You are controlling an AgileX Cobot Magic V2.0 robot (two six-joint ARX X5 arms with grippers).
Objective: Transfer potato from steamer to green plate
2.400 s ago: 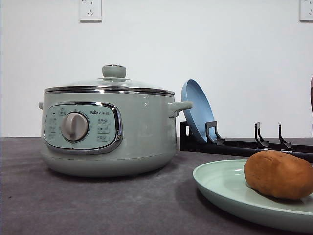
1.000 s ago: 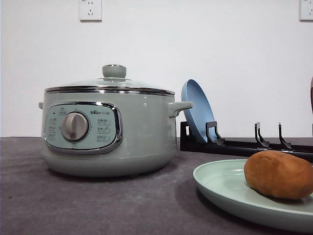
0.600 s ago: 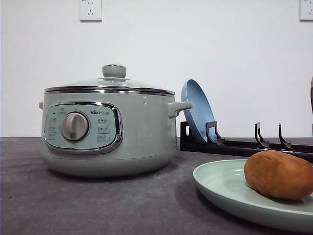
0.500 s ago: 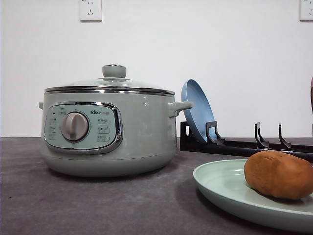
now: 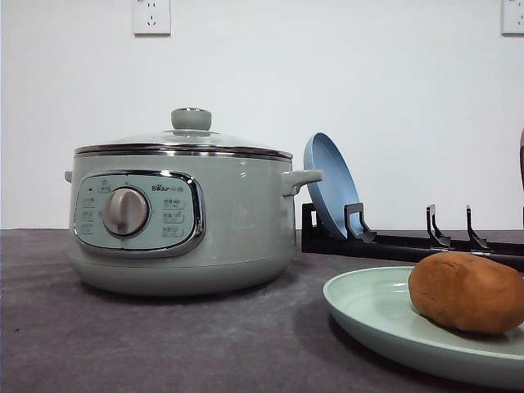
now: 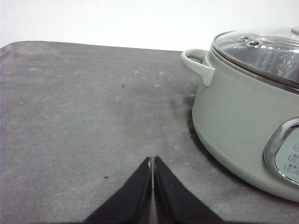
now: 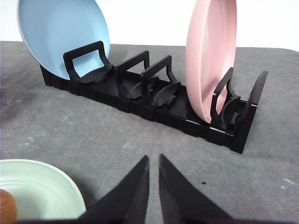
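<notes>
The orange-brown potato [image 5: 467, 291] lies on the pale green plate [image 5: 368, 307] at the front right of the table; a sliver of the potato [image 7: 5, 205] and the plate's rim [image 7: 42, 191] also appear in the right wrist view. The sage-green steamer [image 5: 237, 221] stands at the left with its glass lid on. My left gripper [image 6: 153, 161] hovers over bare table beside the steamer [image 6: 233, 112], fingertips touching, holding nothing. My right gripper [image 7: 153, 158] is shut to a thin slit with nothing in it, just past the green plate, pointing at the rack.
A black dish rack [image 5: 409, 244] stands behind the green plate, holding an upright blue plate [image 5: 332, 184] next to the steamer's handle. In the right wrist view the rack [image 7: 140, 93] carries the blue plate [image 7: 60, 32] and a pink plate [image 7: 210, 56]. A grey mat [image 6: 70, 116] covers the table.
</notes>
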